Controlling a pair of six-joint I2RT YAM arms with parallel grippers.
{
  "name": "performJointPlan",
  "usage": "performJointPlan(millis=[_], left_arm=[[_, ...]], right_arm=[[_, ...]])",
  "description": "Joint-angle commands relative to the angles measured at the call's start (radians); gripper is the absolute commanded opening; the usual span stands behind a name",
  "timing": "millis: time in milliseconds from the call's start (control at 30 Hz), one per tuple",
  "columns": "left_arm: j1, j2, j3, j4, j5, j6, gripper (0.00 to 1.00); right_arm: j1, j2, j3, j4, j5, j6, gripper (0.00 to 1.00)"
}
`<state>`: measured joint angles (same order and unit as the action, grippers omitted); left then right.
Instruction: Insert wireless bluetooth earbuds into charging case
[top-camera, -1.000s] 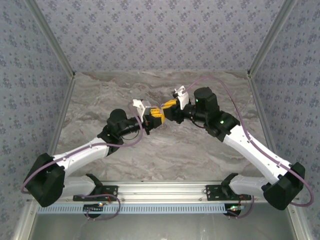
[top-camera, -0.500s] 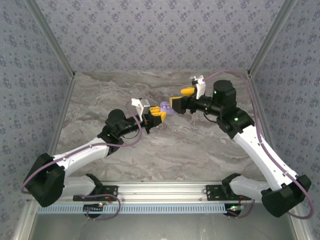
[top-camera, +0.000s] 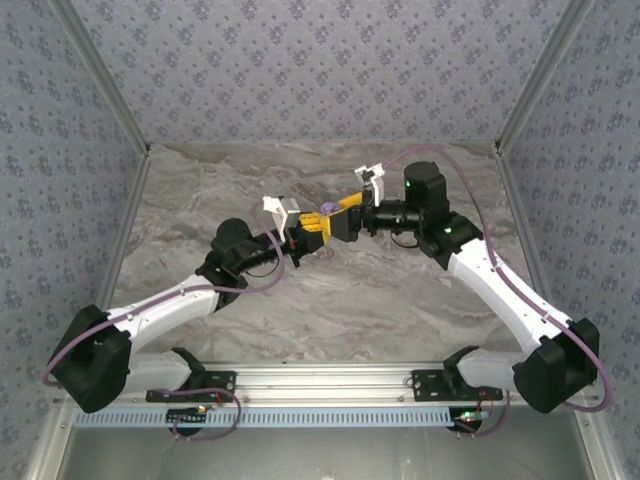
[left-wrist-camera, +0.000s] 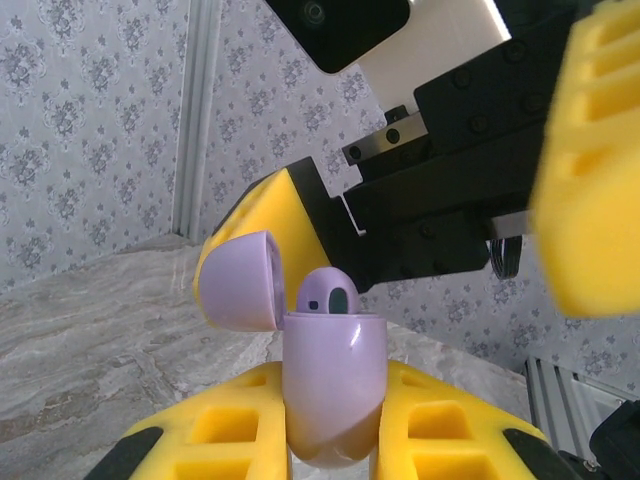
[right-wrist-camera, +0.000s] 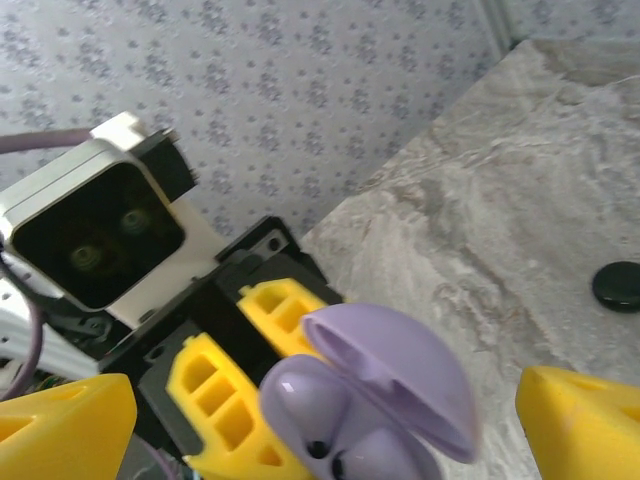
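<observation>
Grey-veined marble table (top-camera: 400, 300), lying below the lilac charging case (left-wrist-camera: 333, 380). Right tool (top-camera: 335, 217): released, its ribbed yellow fingers spread wide to either side of the case. Left tool (left-wrist-camera: 335, 430): clenched on the case's smooth rounded body, holding it upright above the table. Domed hinged lid (left-wrist-camera: 240, 280): tilted back, open. Glossy lilac earbud (left-wrist-camera: 328, 298): sitting in the case, head above the rim. Insertion looks nearly complete; the next move probably calls for a light seating press, then folding the lid shut.

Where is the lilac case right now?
Above mid-table in the top view: the lilac case sits clamped in the left gripper, lid open, the open right gripper straddling it.
</observation>
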<state>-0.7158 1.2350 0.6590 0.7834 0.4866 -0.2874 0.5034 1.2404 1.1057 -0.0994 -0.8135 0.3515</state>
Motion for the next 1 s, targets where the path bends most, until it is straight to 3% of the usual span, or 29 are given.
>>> performJointPlan(millis=[0, 733, 967], left_arm=[[-0.007, 0.007, 0.033, 0.045, 0.014, -0.013, 0.00], [-0.006, 0.014, 0.029, 0.022, -0.008, -0.007, 0.00], [-0.006, 0.003, 0.031, -0.027, -0.038, -0.007, 0.00]], right_arm=[[0.012, 0.003, 0.040, 0.024, -0.083, 0.003, 1.00], [0.025, -0.082, 0.054, -0.134, -0.005, -0.135, 1.00], [0.009, -0.084, 0.075, -0.219, 0.150, -0.157, 1.00]])
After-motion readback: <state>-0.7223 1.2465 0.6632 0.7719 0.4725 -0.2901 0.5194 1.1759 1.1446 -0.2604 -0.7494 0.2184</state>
